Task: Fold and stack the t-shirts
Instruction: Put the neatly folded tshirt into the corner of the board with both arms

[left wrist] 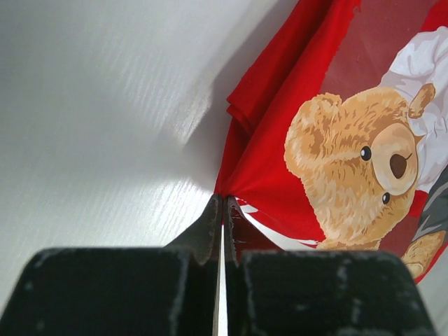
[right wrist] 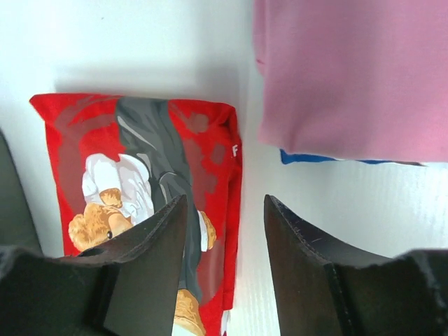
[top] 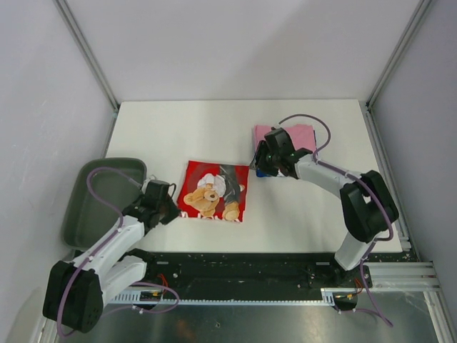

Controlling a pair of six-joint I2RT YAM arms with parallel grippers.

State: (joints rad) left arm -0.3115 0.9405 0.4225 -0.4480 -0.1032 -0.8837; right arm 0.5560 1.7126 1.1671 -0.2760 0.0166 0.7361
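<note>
left wrist view: left gripper (left wrist: 222, 204) fingers pressed together, pinching red t-shirt (left wrist: 280, 112) at its near left edge | right wrist view only: right gripper (right wrist: 224, 210) fingers spread, empty, over table (right wrist: 140, 42); blue t-shirt (right wrist: 308, 158) sliver under pink t-shirt (right wrist: 350, 70) | top view: left arm low, stretched forward; right arm elbow-bent, reaching left beside far stack

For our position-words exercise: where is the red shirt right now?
In the top view the red shirt lies mid-table, its near-left corner pinched by the left fingers; the pink shirt sits farther back to its right.
</note>
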